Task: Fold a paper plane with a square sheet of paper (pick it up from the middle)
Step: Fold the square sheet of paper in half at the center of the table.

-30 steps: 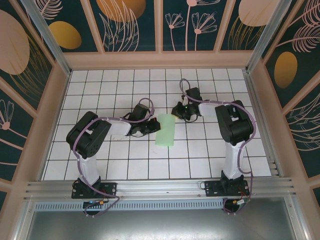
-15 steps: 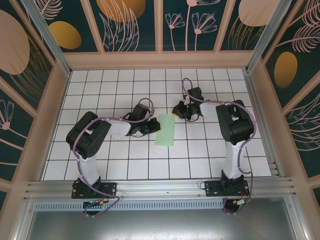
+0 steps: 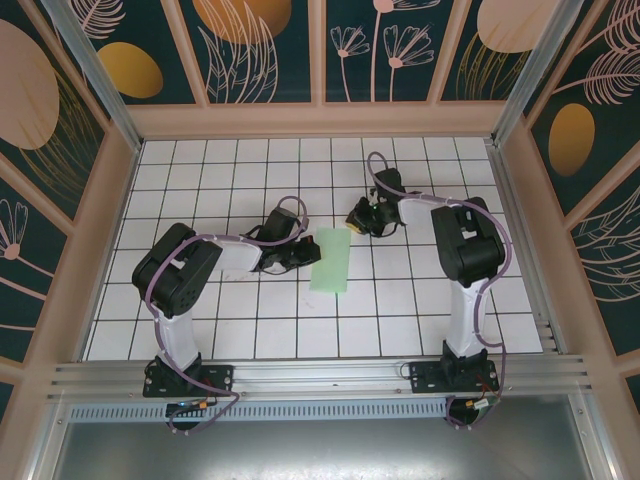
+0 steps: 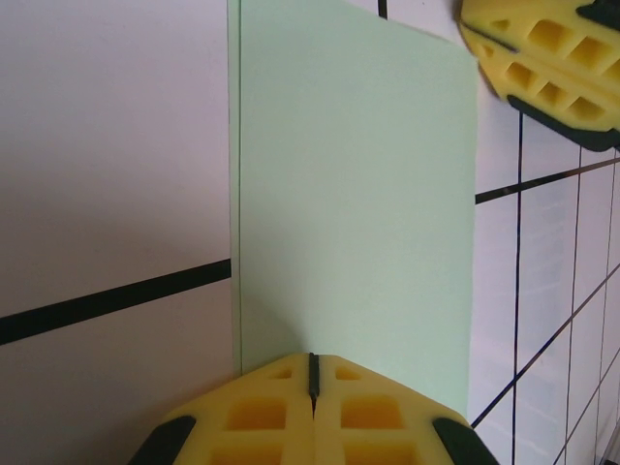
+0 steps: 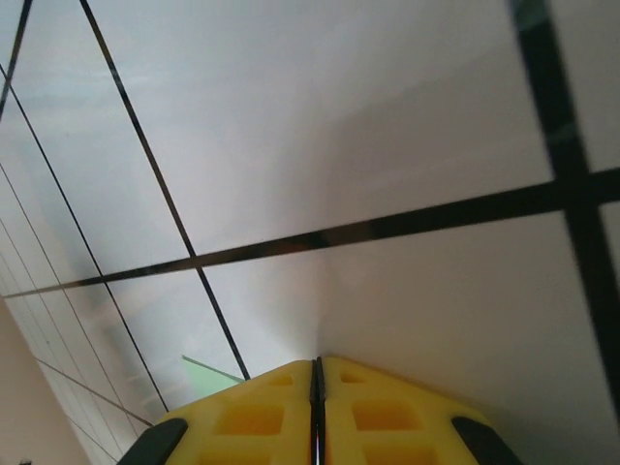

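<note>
The thin, pale mint-green square sheet of paper (image 3: 333, 260) lies flat near the middle of the white, black-gridded counter (image 3: 250, 330). It now shows as a narrow rectangle, not a square. In the left wrist view a second edge peeks out along the paper's (image 4: 354, 194) long side, so it looks folded once in half.

The left jaws sit at the sheet's 9 o'clock, fully closed, their yellow pads (image 4: 262, 417) meeting at the paper's edge. They seem to press down on it rather than pinch it, though I cannot tell for sure. The right jaws are just off the sheet's 1 o'clock corner, also closed, with nothing between them and only a green sliver (image 5: 208, 370) of paper nearby.

So the task seems to be at an early stage — one crease made. The pointed nose, the wing folds and the centre ridge are not there yet, so most of the folding is left.
</note>
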Robot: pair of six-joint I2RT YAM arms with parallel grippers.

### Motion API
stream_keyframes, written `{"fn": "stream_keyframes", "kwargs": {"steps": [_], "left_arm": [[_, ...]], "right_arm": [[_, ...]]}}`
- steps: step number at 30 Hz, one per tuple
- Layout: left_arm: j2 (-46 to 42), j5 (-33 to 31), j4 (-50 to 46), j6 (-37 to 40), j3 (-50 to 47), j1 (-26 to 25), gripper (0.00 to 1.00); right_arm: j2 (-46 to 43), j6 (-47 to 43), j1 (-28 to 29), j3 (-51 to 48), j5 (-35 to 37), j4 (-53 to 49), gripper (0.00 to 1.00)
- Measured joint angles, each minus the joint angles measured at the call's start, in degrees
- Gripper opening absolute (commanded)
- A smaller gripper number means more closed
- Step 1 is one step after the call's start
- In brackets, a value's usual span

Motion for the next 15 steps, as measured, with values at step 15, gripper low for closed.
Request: {"fn": "stream_keyframes", "kwargs": {"steps": [15], "left_arm": [[-0.26,-0.20,-0.07,-0.02,-0.26,0.00,0.00]], "right_arm": [[-14.38,0.13,6.84,-10.62,-0.48,7.13,0.15]]}}
